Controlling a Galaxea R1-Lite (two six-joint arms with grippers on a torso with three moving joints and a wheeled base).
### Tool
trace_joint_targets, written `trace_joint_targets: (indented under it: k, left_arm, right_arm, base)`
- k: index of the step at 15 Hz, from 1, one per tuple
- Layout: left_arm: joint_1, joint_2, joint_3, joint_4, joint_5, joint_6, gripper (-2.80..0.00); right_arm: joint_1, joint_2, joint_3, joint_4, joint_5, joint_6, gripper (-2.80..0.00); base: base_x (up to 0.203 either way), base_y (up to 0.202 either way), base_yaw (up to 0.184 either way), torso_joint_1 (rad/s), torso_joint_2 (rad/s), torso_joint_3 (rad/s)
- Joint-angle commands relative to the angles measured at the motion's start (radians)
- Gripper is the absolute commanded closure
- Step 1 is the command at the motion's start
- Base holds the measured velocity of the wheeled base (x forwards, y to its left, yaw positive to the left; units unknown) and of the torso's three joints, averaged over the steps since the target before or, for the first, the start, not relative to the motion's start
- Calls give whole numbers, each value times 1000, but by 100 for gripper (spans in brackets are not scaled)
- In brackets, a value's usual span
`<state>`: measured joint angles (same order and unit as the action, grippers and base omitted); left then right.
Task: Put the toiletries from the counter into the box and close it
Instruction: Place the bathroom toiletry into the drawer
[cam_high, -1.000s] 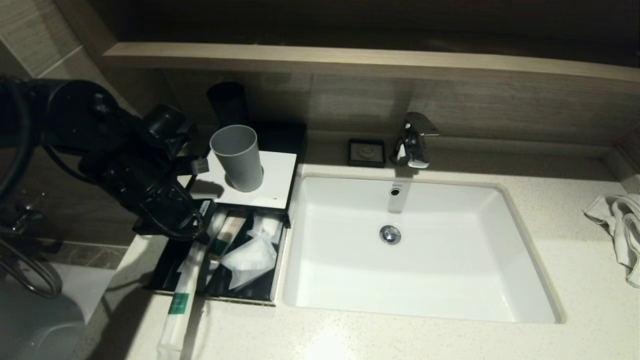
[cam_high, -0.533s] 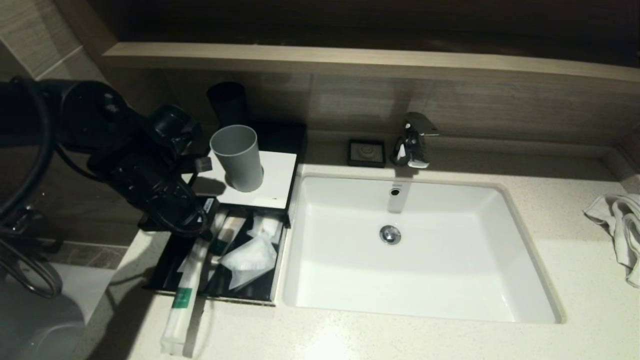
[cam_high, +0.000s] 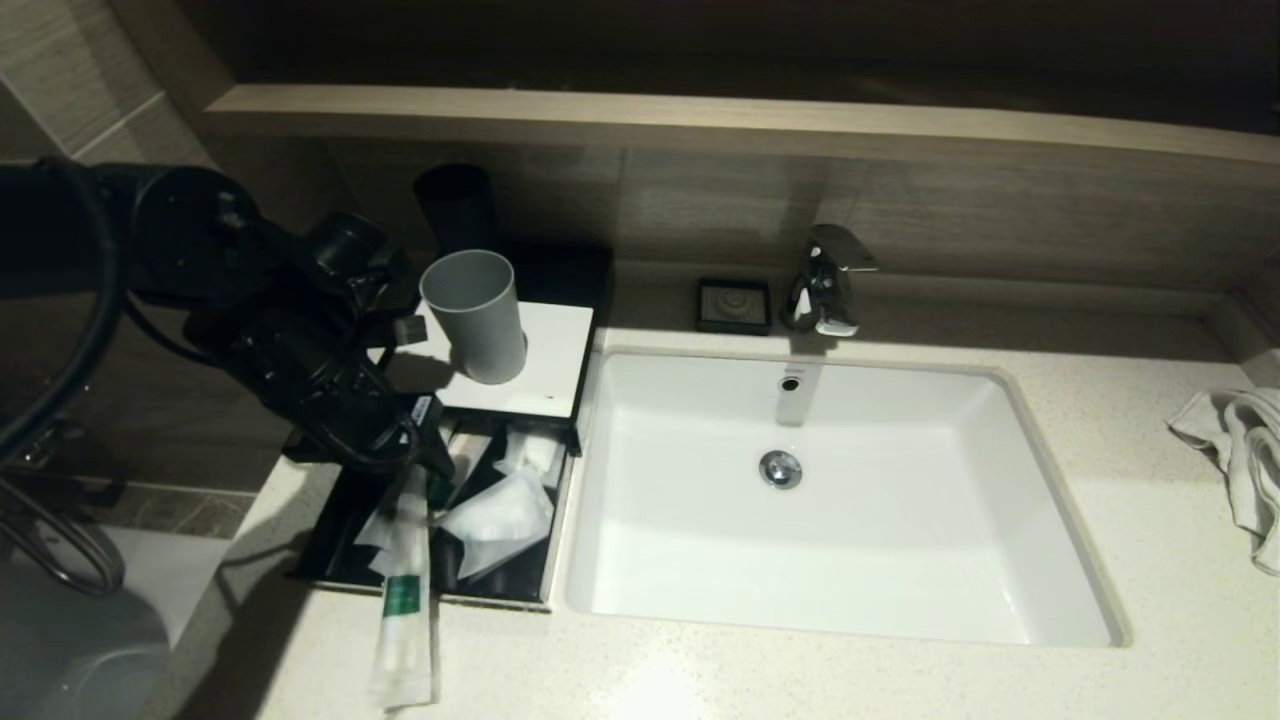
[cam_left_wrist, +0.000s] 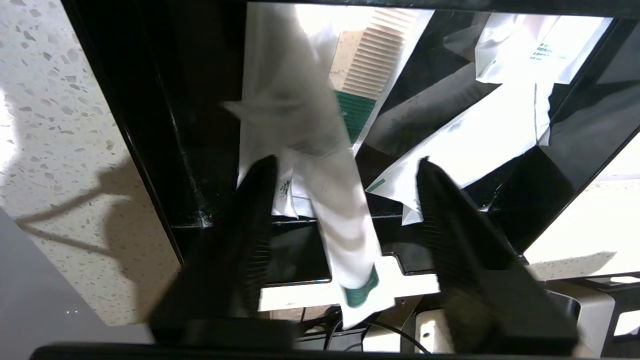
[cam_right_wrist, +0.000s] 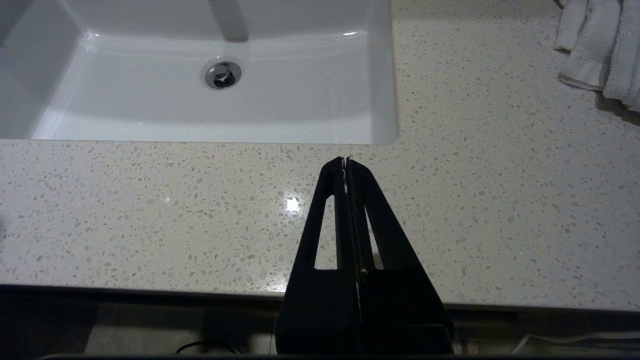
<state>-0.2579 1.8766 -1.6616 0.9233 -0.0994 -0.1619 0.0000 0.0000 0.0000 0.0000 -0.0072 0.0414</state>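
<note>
An open black box sits left of the sink and holds a comb packet and white sachets. A long white packet with a green band lies half in the box, its near end hanging over the front rim onto the counter. My left gripper hovers over the box's back part, open. In the left wrist view the long packet lies between the spread fingers of that gripper, untouched by either. My right gripper is shut and empty above the counter's front edge.
A grey cup stands on the white panel behind the box opening. A black cup stands further back. The sink, faucet, black soap dish and a white towel lie to the right.
The long packet's near end has swung right, from pointing front-left to pointing nearly straight at the front. My left gripper has shifted slightly right over the box.
</note>
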Motion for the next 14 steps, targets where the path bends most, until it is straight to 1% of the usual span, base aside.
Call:
trace_joint_targets:
  k: [1,3,5,9,11,14]
  left_arm:
    - [0,1,-1,3,3,0,-280]
    - [1,1,-8,4,2,0,-280]
    - [4,0,-42,13,-2,-3,-280]
    - [23,-66,-55,34,-4,-8,-280]
    - [23,-125,-51,66,-13,-43,-280]
    - [22,-235,-34,128,-68,-90,-280]
  right_arm:
    - [0,0,0,0,0,1,0]
    - [0,0,0,0,0,0,0]
    - [0,0,0,0,0,0,0]
    - [0,0,0,0,0,2,0]
    - [0,0,0,0,0,2,0]
    - [0,0,0,0,0,1,0]
  base:
    - [0,0,0,0,0,0]
    - [0,0,0,0,0,0]
    - [0,0,0,0,0,0]
    - [0,0,0,0,0,0]
    - [0,0,0,0,0,0]
    - [0,0,0,0,0,0]
